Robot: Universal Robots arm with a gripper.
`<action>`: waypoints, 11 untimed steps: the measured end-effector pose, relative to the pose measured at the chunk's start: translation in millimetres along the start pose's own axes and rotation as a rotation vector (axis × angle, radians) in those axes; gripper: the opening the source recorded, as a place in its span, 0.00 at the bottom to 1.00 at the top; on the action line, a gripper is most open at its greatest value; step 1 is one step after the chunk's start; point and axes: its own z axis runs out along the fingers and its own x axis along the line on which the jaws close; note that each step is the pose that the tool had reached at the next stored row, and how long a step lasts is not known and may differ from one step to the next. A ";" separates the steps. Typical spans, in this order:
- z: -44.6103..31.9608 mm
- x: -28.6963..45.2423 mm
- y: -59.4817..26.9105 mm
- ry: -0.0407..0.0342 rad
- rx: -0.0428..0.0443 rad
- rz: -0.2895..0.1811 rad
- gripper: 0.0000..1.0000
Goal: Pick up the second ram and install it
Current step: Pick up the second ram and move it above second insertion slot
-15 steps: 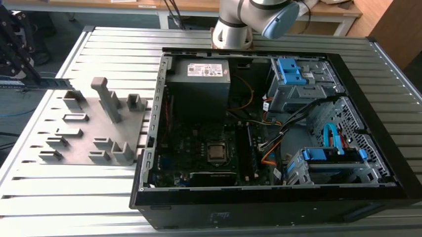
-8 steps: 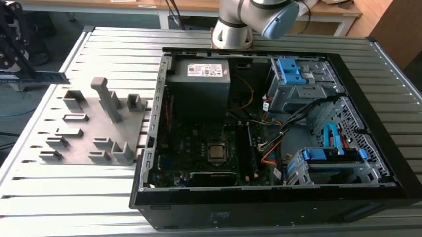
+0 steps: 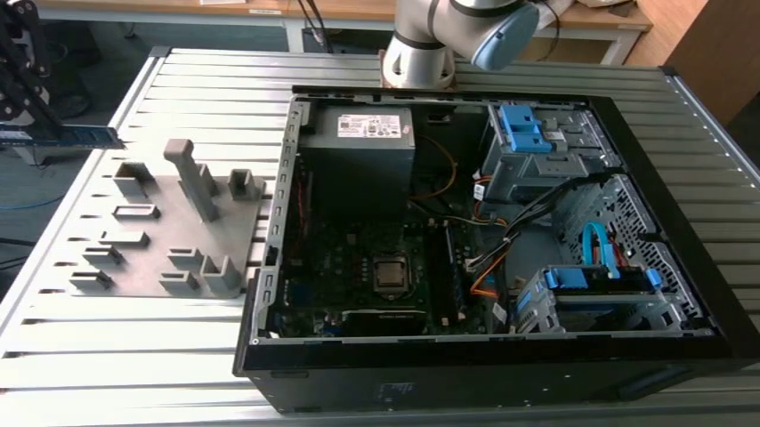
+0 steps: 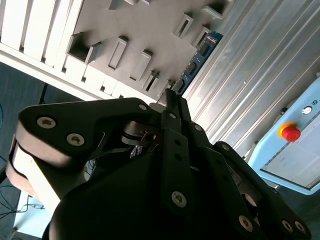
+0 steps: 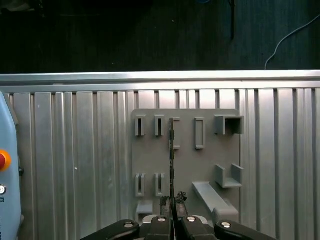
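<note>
The second ram (image 3: 84, 136) is a thin blue-green board held in the air above the grey holder plate, on the exterior view's left. My gripper (image 3: 27, 124) is shut on it between its ends. In the first wrist view the ram (image 5: 172, 155) appears edge-on, sticking out from the gripper (image 5: 173, 212) above the holder plate (image 5: 200, 165). In the second wrist view the ram (image 4: 199, 57) extends from the closed fingers (image 4: 172, 130) over the holder plate (image 4: 150, 25).
An open computer case (image 3: 273, 267) lies on the slatted metal table (image 3: 119, 356), with its motherboard (image 3: 356, 258) exposed on the exterior view's right of the holder. A tall grey post (image 3: 196, 178) rises from the holder. A pale box with a red button (image 4: 290, 132) sits beside the table.
</note>
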 end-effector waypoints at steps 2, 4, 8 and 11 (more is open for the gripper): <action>0.0 0.0 -0.3 0.0001 0.0000 0.000 0.14; 0.0 0.0 -1.9 0.0010 -0.0001 0.000 0.14; 0.3 -0.3 -9.5 0.0015 0.0001 0.000 0.14; 0.4 -0.6 -16.6 0.0016 0.0000 0.000 0.14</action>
